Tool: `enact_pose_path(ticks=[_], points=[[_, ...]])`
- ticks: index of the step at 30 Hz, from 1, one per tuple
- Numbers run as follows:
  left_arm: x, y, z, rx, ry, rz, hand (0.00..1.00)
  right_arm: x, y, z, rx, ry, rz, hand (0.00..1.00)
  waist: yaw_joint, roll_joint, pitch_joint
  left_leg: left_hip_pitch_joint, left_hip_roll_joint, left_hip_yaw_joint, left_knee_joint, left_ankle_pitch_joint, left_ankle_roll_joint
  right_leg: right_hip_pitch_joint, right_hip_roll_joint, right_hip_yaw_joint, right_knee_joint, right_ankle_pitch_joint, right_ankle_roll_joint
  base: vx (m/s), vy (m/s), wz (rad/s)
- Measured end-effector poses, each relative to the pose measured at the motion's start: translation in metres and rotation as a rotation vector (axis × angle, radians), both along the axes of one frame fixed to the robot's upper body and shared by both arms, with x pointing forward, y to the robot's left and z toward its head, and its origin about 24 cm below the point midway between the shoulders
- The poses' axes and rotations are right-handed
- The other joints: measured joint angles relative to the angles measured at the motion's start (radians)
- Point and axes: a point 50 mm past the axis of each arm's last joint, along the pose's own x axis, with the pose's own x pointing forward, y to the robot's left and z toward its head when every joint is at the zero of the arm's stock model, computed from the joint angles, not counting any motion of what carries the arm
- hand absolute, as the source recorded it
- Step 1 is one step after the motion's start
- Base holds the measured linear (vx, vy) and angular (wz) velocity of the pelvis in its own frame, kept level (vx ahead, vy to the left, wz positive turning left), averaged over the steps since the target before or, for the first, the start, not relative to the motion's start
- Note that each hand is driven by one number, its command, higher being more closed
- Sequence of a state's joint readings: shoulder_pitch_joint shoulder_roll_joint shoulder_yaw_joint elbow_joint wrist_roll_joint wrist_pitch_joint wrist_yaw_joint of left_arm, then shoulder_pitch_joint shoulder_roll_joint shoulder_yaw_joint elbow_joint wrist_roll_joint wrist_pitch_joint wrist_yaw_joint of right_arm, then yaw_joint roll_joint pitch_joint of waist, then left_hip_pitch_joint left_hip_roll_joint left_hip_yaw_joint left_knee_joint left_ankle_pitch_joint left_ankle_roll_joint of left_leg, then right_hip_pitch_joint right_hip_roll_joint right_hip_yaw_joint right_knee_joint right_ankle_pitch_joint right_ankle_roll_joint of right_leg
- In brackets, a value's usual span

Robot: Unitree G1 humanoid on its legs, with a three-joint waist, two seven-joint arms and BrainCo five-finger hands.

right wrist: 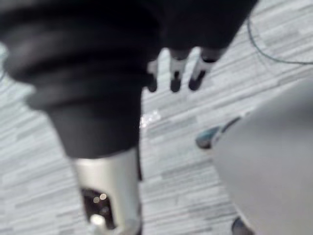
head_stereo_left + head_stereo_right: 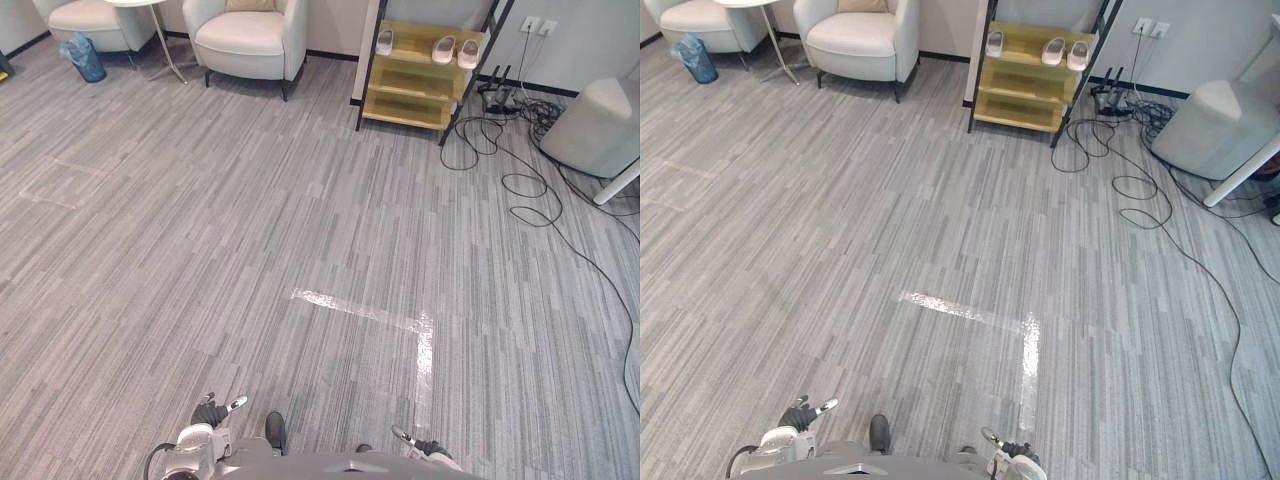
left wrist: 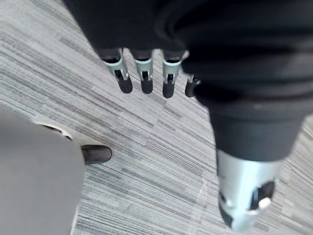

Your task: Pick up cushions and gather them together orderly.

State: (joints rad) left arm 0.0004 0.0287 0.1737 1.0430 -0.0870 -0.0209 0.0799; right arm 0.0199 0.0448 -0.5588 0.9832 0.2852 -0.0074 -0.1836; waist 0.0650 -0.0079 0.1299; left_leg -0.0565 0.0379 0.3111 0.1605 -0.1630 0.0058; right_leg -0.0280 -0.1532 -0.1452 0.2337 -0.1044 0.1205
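One cushion (image 2: 250,4) on armchair (image 2: 246,38), cut off; L hand (image 3: 145,77), R hand (image 1: 175,78) empty.

We look down on a grey carpet floor of narrow striped planks (image 2: 200,250). An L-shaped strip of shiny clear tape (image 2: 424,345) lies flat on it near the middle. At the far left stand two cream upholstered armchairs (image 2: 245,35), with the thin metal legs of a small white table (image 2: 163,40) between them and a crumpled blue bag (image 2: 85,58) just beside the leftmost one. By the far wall stands a yellow wooden shelf in a black frame (image 2: 420,80), carrying three white slippers (image 2: 444,49). Black cables (image 2: 530,190) loop across the floor to its right, near a pale grey rounded pouf (image 2: 595,125).
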Motion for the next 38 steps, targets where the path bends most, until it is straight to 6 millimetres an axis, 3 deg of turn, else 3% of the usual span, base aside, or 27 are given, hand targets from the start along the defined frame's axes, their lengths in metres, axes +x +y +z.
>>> enact_pose_path(ticks=[1,3,5,7,9,12,13,14,15,17,19,21,25,27,29,30,31,32,33,35,38], points=[[0.0,0.0,0.0,-0.001,-0.001,-0.001,0.0,0.001,-0.001,0.001,-0.005,-0.006,0.0,0.0,0.0,0.004,0.002,0.0,0.004,0.003,0.005,-0.006,-0.001,-0.015,0.0,-0.001,0.029,-0.001,-0.002,0.04,0.051,-0.24],[0.006,-0.005,0.001,-0.004,-0.013,-0.031,0.0,0.003,-0.009,0.004,-0.034,-0.024,0.004,0.0,-0.012,0.017,0.018,0.02,0.012,0.003,0.047,-0.051,0.003,-0.186,-0.037,-0.023,0.38,-0.025,-0.03,0.17,0.098,-0.16],[0.007,-0.003,0.002,0.002,-0.014,-0.032,0.0,0.003,-0.008,0.004,-0.034,-0.022,0.014,0.0,-0.015,0.004,0.024,0.051,0.013,0.005,0.065,-0.072,0.002,-0.233,-0.055,-0.05,0.488,-0.085,-0.035,0.24,0.042,0.06],[0.008,-0.004,0.002,0.0,-0.016,-0.033,0.0,0.005,-0.007,0.004,-0.036,-0.023,0.028,0.0,-0.018,0.003,0.026,0.098,0.023,0.011,0.045,-0.076,-0.004,-0.268,-0.049,-0.119,0.445,-0.141,-0.047,0.23,-0.02,0.05],[0.01,-0.006,0.003,-0.003,-0.022,-0.035,0.0,0.012,-0.01,0.007,-0.048,-0.04,0.048,0.0,-0.024,0.015,0.033,0.12,0.052,0.019,0.021,-0.081,-0.029,-0.331,-0.013,-0.158,0.324,-0.128,-0.058,0.27,-0.122,-0.13],[0.011,-0.006,0.003,-0.003,-0.023,-0.04,0.0,0.017,-0.007,0.007,-0.048,-0.046,0.08,0.0,-0.036,0.013,0.037,0.155,0.069,0.015,-0.012,-0.083,-0.077,-0.358,0.02,-0.143,0.121,-0.011,-0.071,0.32,-0.201,0.08],[0.01,-0.008,0.002,-0.008,-0.021,-0.037,0.0,0.013,-0.006,0.006,-0.045,-0.035,0.088,0.0,-0.037,0.002,0.035,0.188,0.071,-0.003,-0.017,-0.101,-0.111,-0.348,0.015,-0.12,0.097,0.112,-0.083,0.41,-0.309,0.34],[0.009,-0.009,0.002,-0.013,-0.018,-0.032,0.0,0.011,-0.007,0.005,-0.046,-0.031,0.088,0.0,-0.04,0.01,0.036,0.2,0.087,-0.011,-0.018,-0.105,-0.12,-0.348,0.021,-0.131,0.131,0.1,-0.092,0.48,-0.39,0.43],[0.01,-0.016,0.001,-0.032,-0.017,-0.029,0.0,0.012,-0.013,0.007,-0.061,-0.035,0.09,0.0,-0.042,0.041,0.036,0.2,0.119,-0.015,-0.007,-0.095,-0.139,-0.35,0.032,-0.164,0.176,0.038,-0.107,0.37,-0.338,0.31],[0.01,-0.026,0.001,-0.057,-0.019,-0.027,0.0,0.012,-0.015,0.008,-0.068,-0.039,0.093,0.0,-0.045,0.063,0.033,0.164,0.168,-0.019,0.083,-0.089,-0.137,-0.338,0.053,-0.193,0.203,-0.019,-0.121,0.43,-0.398,0.37],[0.013,-0.028,0.002,-0.069,-0.036,-0.03,0.0,0.009,-0.014,0.007,-0.059,-0.036,0.095,0.0,-0.059,0.065,0.037,0.036,0.252,-0.089,0.408,-0.052,-0.089,-0.253,0.086,-0.23,0.187,-0.065,-0.141,0.36,-0.311,0.46],[0.022,-0.027,0.008,-0.071,-0.084,-0.031,0.0,0.009,-0.011,0.006,-0.052,-0.038,0.102,0.0,-0.04,0.046,0.048,-0.096,0.304,-0.122,0.78,-0.038,-0.065,-0.136,0.107,-0.24,0.154,-0.096,-0.163,0.3,-0.198,-0.05],[0.032,-0.032,0.012,-0.078,-0.113,-0.04,0.0,0.016,-0.009,0.008,-0.058,-0.05,0.135,0.0,-0.032,0.048,0.049,-0.223,0.279,-0.112,0.783,-0.044,-0.068,-0.071,0.106,-0.214,0.094,-0.096,-0.161,0.23,-0.056,-0.19],[0.035,-0.034,0.013,-0.07,-0.119,-0.06,0.0,0.018,-0.007,0.008,-0.054,-0.053,0.138,0.0,-0.026,0.044,0.052,-0.239,0.248,-0.123,0.668,-0.059,-0.08,-0.05,0.103,-0.198,0.08,-0.094,-0.159,0.18,0.072,-0.23],[0.037,-0.042,0.014,-0.074,-0.12,-0.097,0.0,0.023,-0.004,0.009,-0.053,-0.062,0.152,0.0,-0.024,0.042,0.053,-0.225,0.172,-0.17,0.435,-0.064,-0.097,-0.037,0.094,-0.173,0.074,-0.092,-0.154,0.15,0.161,-0.38],[0.036,-0.045,0.013,-0.072,-0.112,-0.121,0.0,0.027,-0.003,0.01,-0.058,-0.067,0.167,0.0,-0.021,0.049,0.048,-0.199,0.137,-0.201,0.284,0.02,-0.093,-0.041,0.102,-0.152,0.072,-0.088,-0.13,0.1,0.162,-0.5],[0.034,-0.045,0.012,-0.071,-0.102,-0.128,0.0,0.028,-0.003,0.01,-0.059,-0.069,0.173,0.0,-0.02,0.06,0.041,-0.194,0.131,-0.207,0.241,0.07,-0.084,-0.043,0.113,-0.14,0.07,-0.09,-0.118,0.14,0.215,-0.53],[0.033,-0.044,0.01,-0.062,-0.09,-0.136,0.0,0.032,0.002,0.011,-0.056,-0.077,0.196,0.0,-0.023,0.052,0.037,-0.171,0.123,-0.204,0.204,0.047,-0.086,-0.044,0.113,-0.114,0.067,-0.092,-0.094,0.13,0.176,-0.3],[0.033,-0.04,0.011,-0.042,-0.089,-0.149,0.0,0.031,0.009,0.01,-0.046,-0.073,0.214,0.0,-0.029,0.02,0.033,-0.157,0.099,-0.189,0.177,0.053,-0.076,-0.043,0.09,-0.104,0.056,-0.086,-0.083,0.15,0.217,-0.22],[0.032,-0.038,0.01,-0.035,-0.082,-0.157,0.0,0.029,0.015,0.008,-0.035,-0.065,0.223,0.0,-0.025,-0.004,0.021,-0.146,0.08,-0.17,0.167,0.049,-0.07,-0.041,0.072,-0.084,0.047,-0.084,-0.08,0.08,0.168,-0.12],[0.028,-0.035,0.008,-0.029,-0.066,-0.161,0.0,0.028,0.02,0.007,-0.022,-0.064,0.229,0.0,-0.024,-0.015,0.009,-0.114,0.055,-0.138,0.126,0.052,-0.053,-0.034,0.053,-0.057,0.016,-0.069,-0.057,0.02,0.103,-0.18]])
